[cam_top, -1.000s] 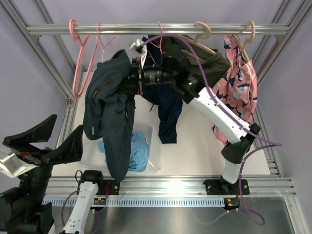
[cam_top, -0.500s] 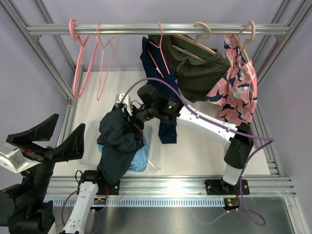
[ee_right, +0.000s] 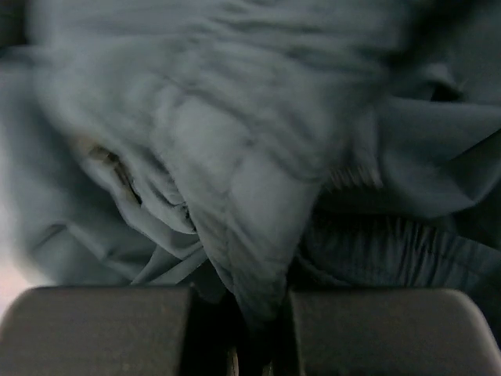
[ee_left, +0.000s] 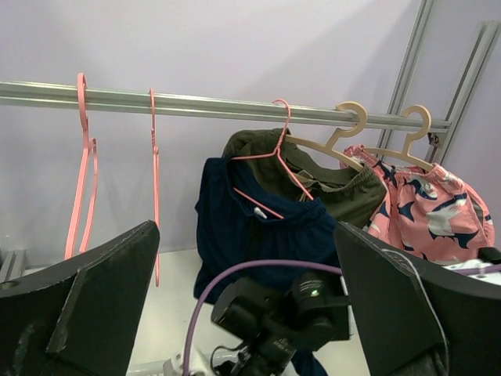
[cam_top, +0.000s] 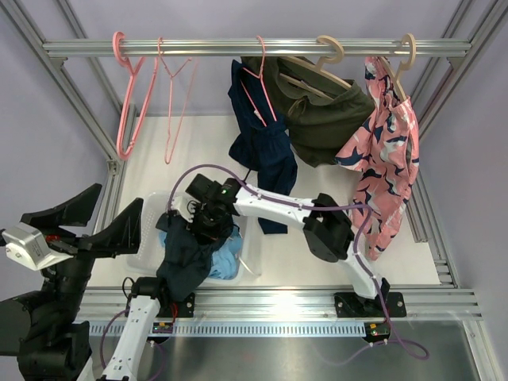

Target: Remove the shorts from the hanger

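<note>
The white counter (cam_top: 317, 258) spreads under a metal rail (cam_top: 206, 48), where the deep navy shorts (cam_top: 258, 147) hang on a pink hanger (ee_left: 255, 156). The dark slate-navy shorts (cam_top: 186, 254) droop into the clear bin (cam_top: 252, 242), draped over the sky-blue shorts (cam_top: 228, 255) lying inside. The right tool (cam_top: 201, 225) is pinched narrow on a fold of the slate-navy fabric. The left tool (cam_top: 95, 221) stands wide, holding nothing, at the counter's near-left corner.

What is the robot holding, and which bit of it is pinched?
The right fingers pinch a bunched fold of the dark slate-navy shorts. The left fingers are wide open and hold nothing.
</note>
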